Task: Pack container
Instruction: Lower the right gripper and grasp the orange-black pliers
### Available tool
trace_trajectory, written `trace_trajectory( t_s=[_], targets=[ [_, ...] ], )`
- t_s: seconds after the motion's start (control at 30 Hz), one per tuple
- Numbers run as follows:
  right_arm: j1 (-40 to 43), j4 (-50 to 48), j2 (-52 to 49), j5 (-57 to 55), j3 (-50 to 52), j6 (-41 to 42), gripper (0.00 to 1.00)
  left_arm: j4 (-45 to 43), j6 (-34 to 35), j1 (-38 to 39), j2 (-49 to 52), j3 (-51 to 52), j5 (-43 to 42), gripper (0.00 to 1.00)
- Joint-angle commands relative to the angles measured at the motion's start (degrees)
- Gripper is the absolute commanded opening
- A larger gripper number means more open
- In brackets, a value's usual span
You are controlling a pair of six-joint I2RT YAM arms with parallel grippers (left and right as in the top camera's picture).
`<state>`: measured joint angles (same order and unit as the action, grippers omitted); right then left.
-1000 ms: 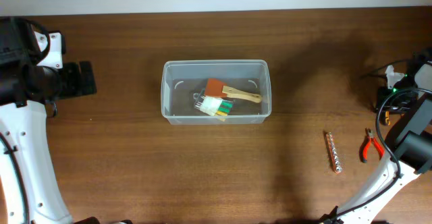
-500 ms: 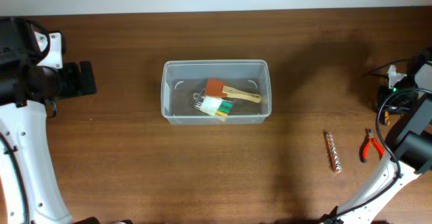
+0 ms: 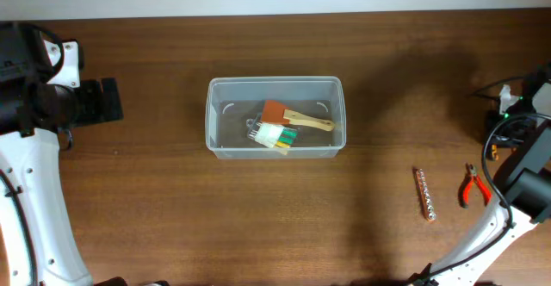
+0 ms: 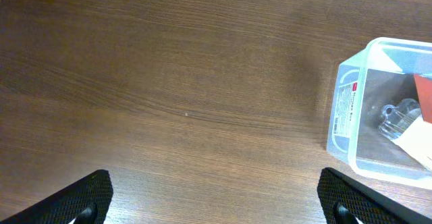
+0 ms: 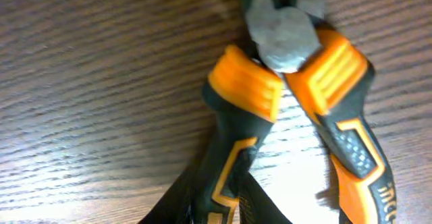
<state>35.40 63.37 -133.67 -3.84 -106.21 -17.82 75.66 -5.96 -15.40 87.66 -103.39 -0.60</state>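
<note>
Overhead and wrist views. The container [image 3: 275,118], a clear, colourless rectangular tub with rounded corners and a thick rim, stands mid-counter [image 3: 258,226], nearer the far edge than the near one and well apart from both arms. Inside lie a brush [image 3: 293,116] with rust-coloured bristles and a pale wooden handle, a small clear pack of yellow-green pieces [image 3: 277,136], and a transparent item [image 3: 253,125] too faint to identify. In the left wrist view a white label [image 4: 345,109] shows on the container's end wall, and the frame's right border cuts the tub off.

The left fingers [image 4: 91,193] are spread wide over bare wood near the left edge, holding nothing. Only their tips show.

Towards the right edge lie a strip of reddish pieces [image 3: 424,194] and red-handled pliers [image 3: 471,185]. The right wrist view is filled by orange-and-black pliers [image 5: 297,102] lying on the counter, seen very close and partly blurred. The right fingers can barely be made out, but they are slightly open; whether they are moving cannot be told.

Compared with the earlier frames, the upper end of the right arm [image 3: 525,161] has shifted slightly. The container, its contents and the left arm [image 3: 34,174] are unchanged.
</note>
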Motion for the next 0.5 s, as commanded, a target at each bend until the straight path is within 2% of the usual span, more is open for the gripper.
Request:
trace_trajectory(
  t_s=[0.0, 0.3, 0.47],
  targets=[
    [0.7, 0.3, -1.8, -1.2, 0.5, 1.5, 0.22, 0.0, 0.7, -0.3, 0.2, -0.9, 0.5, 0.99],
    [0.5, 2.5, -1.7, 0.0, -3.4, 2.3, 0.2, -0.2, 0.7, -0.3, 0.2, -0.9, 0.5, 0.99],
    [0.3, 5.2, -1.7, 2.1, -8.7, 2.1, 0.13, -0.2, 0.7, -0.3, 0.2, -0.9, 0.5, 0.99]
  ],
)
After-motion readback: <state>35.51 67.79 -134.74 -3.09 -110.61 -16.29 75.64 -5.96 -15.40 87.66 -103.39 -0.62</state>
